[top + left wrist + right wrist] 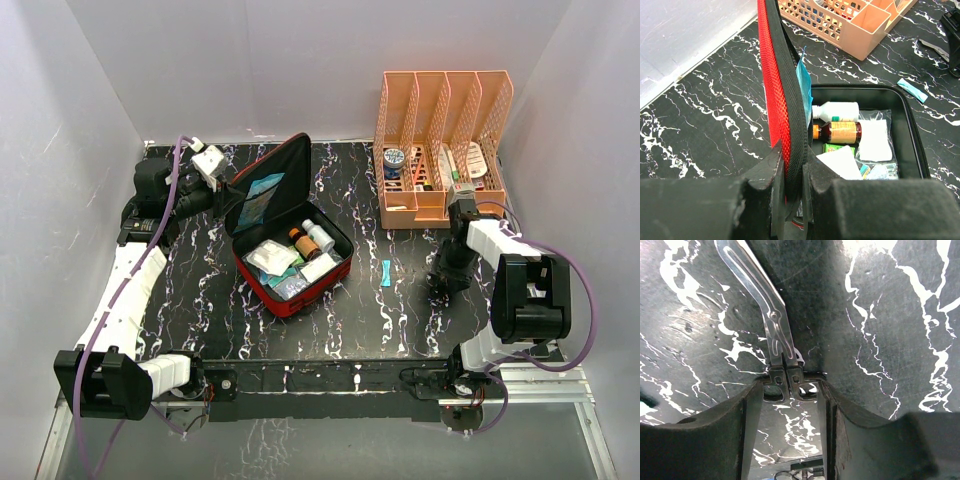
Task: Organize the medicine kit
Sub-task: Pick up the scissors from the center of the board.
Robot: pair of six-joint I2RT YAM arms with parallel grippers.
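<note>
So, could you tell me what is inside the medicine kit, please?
Inside the medicine kit: a white bottle, a brown bottle, a green box, a white pad and a teal packet in the lid. Whatever lies beneath is covered.

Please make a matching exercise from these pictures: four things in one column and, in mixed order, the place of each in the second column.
1 kit lid
2 brown bottle
3 metal scissors
4 teal packet

A on the table, right of the kit, untouched
B between the fingers of the right end effector
C inside the open medicine kit
D pinched by the left end effector

Pairs: 1-D, 2-C, 3-B, 4-A
</note>
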